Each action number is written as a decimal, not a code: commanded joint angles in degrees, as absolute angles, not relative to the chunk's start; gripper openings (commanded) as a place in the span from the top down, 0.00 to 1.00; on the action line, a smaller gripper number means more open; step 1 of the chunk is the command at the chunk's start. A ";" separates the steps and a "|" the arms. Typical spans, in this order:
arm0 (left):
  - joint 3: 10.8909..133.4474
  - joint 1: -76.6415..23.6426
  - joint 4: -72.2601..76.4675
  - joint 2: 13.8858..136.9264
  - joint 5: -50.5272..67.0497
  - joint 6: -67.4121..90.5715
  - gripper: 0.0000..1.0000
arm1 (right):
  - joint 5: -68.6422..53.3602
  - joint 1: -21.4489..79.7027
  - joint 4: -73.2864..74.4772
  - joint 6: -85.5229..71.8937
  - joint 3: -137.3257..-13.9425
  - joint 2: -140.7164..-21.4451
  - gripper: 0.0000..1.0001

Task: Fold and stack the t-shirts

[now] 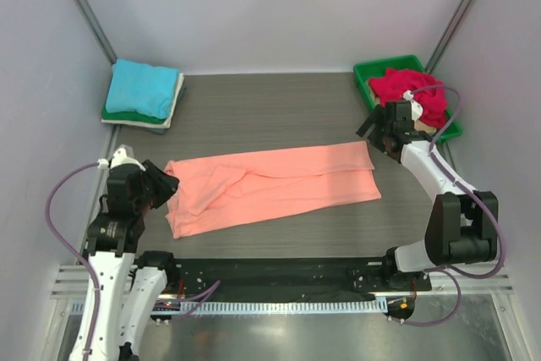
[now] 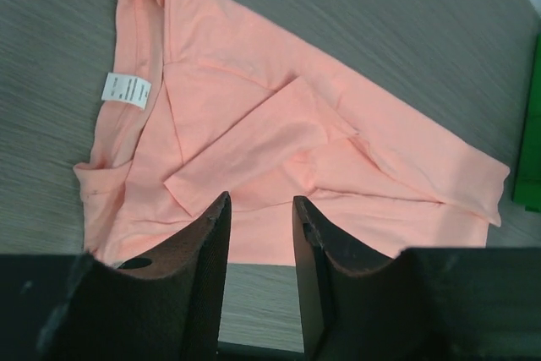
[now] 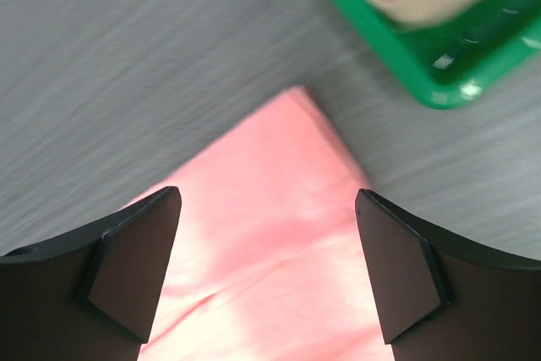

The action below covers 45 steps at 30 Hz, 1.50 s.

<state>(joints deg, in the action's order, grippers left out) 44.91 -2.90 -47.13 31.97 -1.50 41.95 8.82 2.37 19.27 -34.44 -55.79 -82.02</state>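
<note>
Salmon-orange t-shirt (image 1: pixel 270 183) lies in the middle of the table (image 1: pixel 279 107) as a long band running left to right, its long sides already doubled in. At the band's left end hovers the left gripper (image 1: pixel 165 185), its jaws parted by a narrow gap with nothing between them. The right gripper (image 1: pixel 376 128) hangs over the far right corner, jaws spread wide and empty.

The step in hand looks like the crosswise fold, end onto end. To do it well, the claws should pinch every layer at the corners of one short end, lift just clear of the cloth, and lay that end squarely on the other so the edges meet. The sleeve (image 2: pixel 254 145) lying askew near the collar wants flattening first, or it will likely make a lump.

The cloth is a thin, matte knit, limp and softly creased, with a small white label (image 2: pixel 127 89) at the neck. Far left, a turquoise shirt (image 1: pixel 142 86) tops a neat folded stack. Far right, a red shirt (image 1: pixel 410 90) is heaped in a hard, glossy green tray (image 1: pixel 372 72).
</note>
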 commanded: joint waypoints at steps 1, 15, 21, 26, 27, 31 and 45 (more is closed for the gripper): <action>42.54 -3.16 -45.54 38.04 -1.23 45.78 0.64 | 4.40 7.18 14.50 -33.58 -59.76 -83.21 0.10; 39.37 -14.41 -28.05 68.53 -6.94 51.59 0.62 | -0.26 12.57 14.15 -30.68 -60.12 -102.30 0.17; 47.45 -19.67 -27.77 83.29 -7.73 52.64 0.62 | 1.58 13.53 14.85 -31.81 -53.36 -100.02 0.17; 56.23 -23.55 -28.12 96.40 -8.25 53.09 0.62 | -2.81 18.00 13.63 -33.66 -44.67 -95.46 0.17; 59.47 -24.16 -28.04 98.16 -8.61 52.48 0.62 | -2.73 19.41 13.62 -34.18 -43.43 -94.41 0.17; 74.11 -24.08 -31.97 113.58 -3.80 47.13 0.62 | -2.90 29.23 12.92 -39.96 -37.46 -88.09 0.17; 143.71 -29.79 -45.63 146.03 12.48 28.76 0.61 | 8.69 59.68 19.50 -48.79 -48.42 -82.11 0.13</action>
